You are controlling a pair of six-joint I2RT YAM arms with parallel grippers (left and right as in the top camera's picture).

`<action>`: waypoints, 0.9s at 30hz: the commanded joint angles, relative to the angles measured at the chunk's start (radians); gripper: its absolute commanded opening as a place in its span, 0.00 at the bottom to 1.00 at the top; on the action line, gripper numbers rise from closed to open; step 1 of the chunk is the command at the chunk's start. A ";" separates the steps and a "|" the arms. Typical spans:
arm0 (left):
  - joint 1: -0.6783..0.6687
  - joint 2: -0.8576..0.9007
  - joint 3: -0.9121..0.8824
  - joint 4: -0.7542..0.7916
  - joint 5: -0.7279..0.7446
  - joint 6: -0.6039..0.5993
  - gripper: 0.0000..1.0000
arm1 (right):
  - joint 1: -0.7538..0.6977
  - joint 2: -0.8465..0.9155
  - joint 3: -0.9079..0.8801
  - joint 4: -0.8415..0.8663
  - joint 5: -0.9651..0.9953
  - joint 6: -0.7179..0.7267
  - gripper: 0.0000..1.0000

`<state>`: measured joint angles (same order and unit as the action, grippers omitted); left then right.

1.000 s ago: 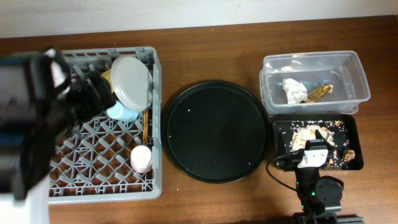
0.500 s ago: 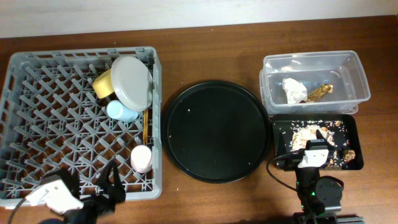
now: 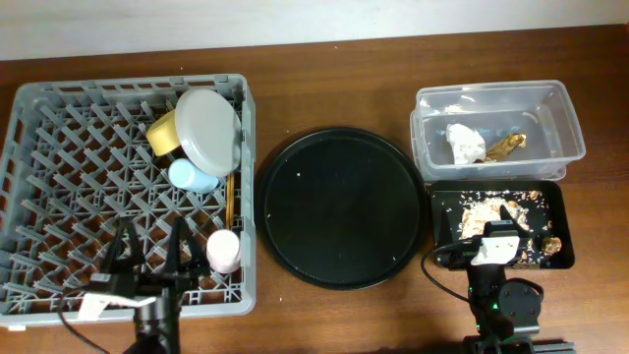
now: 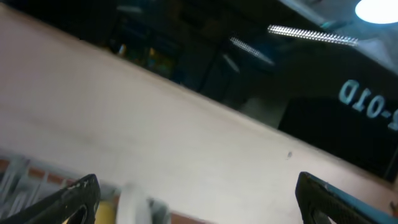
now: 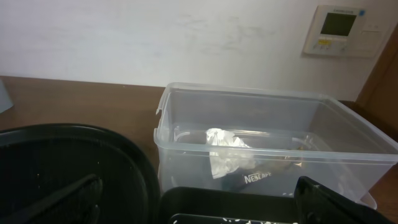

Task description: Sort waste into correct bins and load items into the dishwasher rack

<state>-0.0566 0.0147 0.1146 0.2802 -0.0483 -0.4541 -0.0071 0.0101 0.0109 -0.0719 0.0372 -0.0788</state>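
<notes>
The grey dishwasher rack (image 3: pixel 59 187) at the left holds the grey-white plate (image 3: pixel 208 130), yellow bowl (image 3: pixel 160 134), blue cup (image 3: pixel 191 177), pink cup (image 3: pixel 223 250) and chopsticks (image 3: pixel 230 197). My left gripper (image 3: pixel 151 254) is open and empty over the rack's front edge; its wrist view is blurred. The clear tub (image 3: pixel 491 98) holds the white tissue (image 3: pixel 465 141) and gold wrapper (image 3: pixel 506 146). Food scraps (image 3: pixel 482 208) lie in the shallow black tray (image 3: pixel 563 221). My right gripper (image 3: pixel 501 224) is open and empty at that tray's near edge, facing the tub (image 5: pixel 261 99) and tissue (image 5: pixel 227 152).
A big round black tray (image 3: pixel 341 206) lies between the rack and the bins; it also shows at the left of the right wrist view (image 5: pixel 62 162). A wall runs behind the table's far edge. Cables trail from both arms at the front edge.
My left arm has swept from over the rack's left side down to the front of the table and now sits at the rack's front edge. The right arm has not moved.
</notes>
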 commanded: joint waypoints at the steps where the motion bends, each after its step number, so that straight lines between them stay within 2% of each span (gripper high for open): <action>1: 0.001 -0.010 -0.093 0.049 -0.021 -0.001 0.99 | -0.006 -0.006 -0.005 -0.006 0.013 0.009 0.99; 5: 0.003 -0.010 -0.106 -0.060 -0.028 0.012 0.99 | -0.006 -0.006 -0.005 -0.007 0.013 0.009 0.99; 11: 0.043 -0.010 -0.106 -0.351 -0.027 0.071 0.99 | -0.006 -0.006 -0.005 -0.006 0.013 0.009 0.99; 15: 0.044 -0.010 -0.106 -0.362 0.029 0.312 0.99 | -0.006 -0.006 -0.005 -0.006 0.013 0.009 0.99; 17: 0.044 -0.010 -0.106 -0.364 0.045 0.378 0.99 | -0.006 -0.006 -0.005 -0.007 0.013 0.009 0.99; 27: -0.002 -0.010 -0.106 -0.364 0.042 0.392 0.99 | -0.006 -0.006 -0.005 -0.006 0.013 0.009 0.99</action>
<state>-0.0475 0.0135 0.0101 -0.0757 -0.0257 -0.0956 -0.0071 0.0101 0.0109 -0.0719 0.0372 -0.0784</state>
